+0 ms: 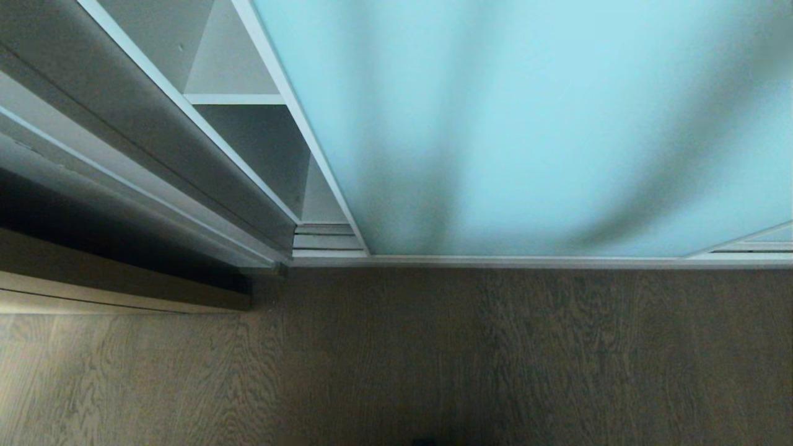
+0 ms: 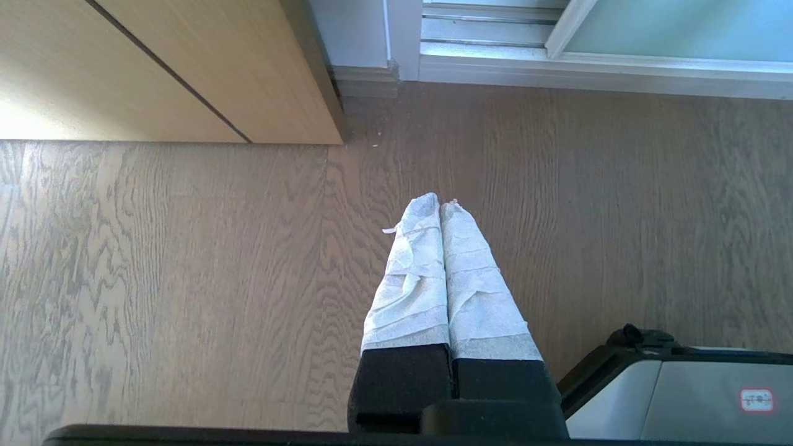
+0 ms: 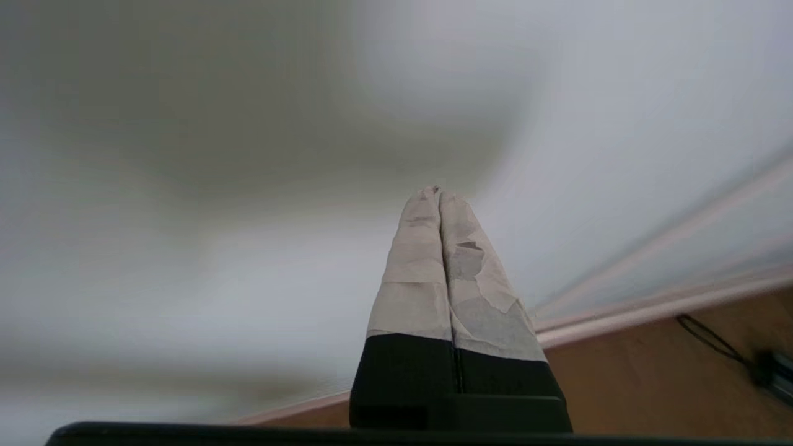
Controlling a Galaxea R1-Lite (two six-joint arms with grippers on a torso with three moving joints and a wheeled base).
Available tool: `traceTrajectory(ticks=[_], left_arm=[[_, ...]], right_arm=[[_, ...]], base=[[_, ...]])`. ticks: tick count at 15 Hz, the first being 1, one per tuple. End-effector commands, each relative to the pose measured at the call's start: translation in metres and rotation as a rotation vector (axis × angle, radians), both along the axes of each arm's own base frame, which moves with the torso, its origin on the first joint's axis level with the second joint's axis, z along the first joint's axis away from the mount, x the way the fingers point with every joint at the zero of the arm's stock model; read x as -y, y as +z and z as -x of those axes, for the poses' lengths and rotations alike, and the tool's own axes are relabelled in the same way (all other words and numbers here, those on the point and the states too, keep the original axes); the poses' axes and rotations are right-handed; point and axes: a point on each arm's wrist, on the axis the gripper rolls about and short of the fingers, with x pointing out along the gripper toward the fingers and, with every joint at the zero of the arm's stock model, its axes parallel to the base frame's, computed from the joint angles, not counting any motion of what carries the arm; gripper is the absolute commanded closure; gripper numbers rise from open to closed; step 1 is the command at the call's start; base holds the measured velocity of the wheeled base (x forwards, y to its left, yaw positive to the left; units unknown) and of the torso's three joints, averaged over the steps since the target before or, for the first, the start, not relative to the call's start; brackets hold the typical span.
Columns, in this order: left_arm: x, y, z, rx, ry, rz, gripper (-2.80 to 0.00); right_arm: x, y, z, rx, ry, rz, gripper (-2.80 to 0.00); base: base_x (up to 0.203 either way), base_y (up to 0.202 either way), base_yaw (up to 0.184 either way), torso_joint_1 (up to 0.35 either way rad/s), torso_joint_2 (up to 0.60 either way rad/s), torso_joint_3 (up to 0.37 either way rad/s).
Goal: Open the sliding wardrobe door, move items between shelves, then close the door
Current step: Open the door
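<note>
My right claw [image 3: 440, 193] was pressed together, empty, close to the door [image 1: 526, 124]. My left claw [image 2: 441, 207] was pressed together too, parked over the floor [image 2: 186, 279]. The door left a gap at its left edge, showing a shelf [image 1: 234, 98]. I should push that edge slowly. No writing was readable.

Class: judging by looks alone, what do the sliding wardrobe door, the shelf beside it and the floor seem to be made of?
Sliding wardrobe door: probably frosted pale-blue glass, matte and cloudy, in a thin silvery frame, likely metal.
Shelf: smooth white board, perhaps laminate.
Floor: grey-brown wood or wood-look planks, with visible grain.
</note>
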Motion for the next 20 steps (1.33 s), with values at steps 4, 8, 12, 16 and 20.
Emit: traceTrajectory(ticks=[4, 8, 12, 16, 20], left_arm=[[0.000, 0.000, 0.000, -0.001, 0.000, 0.000, 0.00], [0.000, 0.000, 0.000, -0.003, 0.000, 0.000, 0.00], [0.000, 0.000, 0.000, -0.001, 0.000, 0.000, 0.00], [0.000, 0.000, 0.000, -0.001, 0.000, 0.000, 0.00], [0.000, 0.000, 0.000, -0.002, 0.000, 0.001, 0.00]], right_arm=[[-0.041, -0.011, 0.043, -0.013, 0.102, 0.082, 0.00], [-0.042, -0.084, 0.092, -0.130, 0.158, 0.108, 0.00], [-0.039, -0.179, 0.092, -0.298, 0.203, 0.081, 0.00], [-0.041, -0.243, 0.088, -0.379, 0.234, 0.044, 0.00], [-0.044, -0.292, 0.093, -0.400, 0.345, 0.015, 0.00]], base=[[0.000, 0.000, 0.000, 0.000, 0.00, 0.000], [0.000, 0.000, 0.000, 0.000, 0.00, 0.000], [0.000, 0.000, 0.000, 0.000, 0.00, 0.000], [0.000, 0.000, 0.000, 0.000, 0.00, 0.000], [0.000, 0.000, 0.000, 0.000, 0.00, 0.000]])
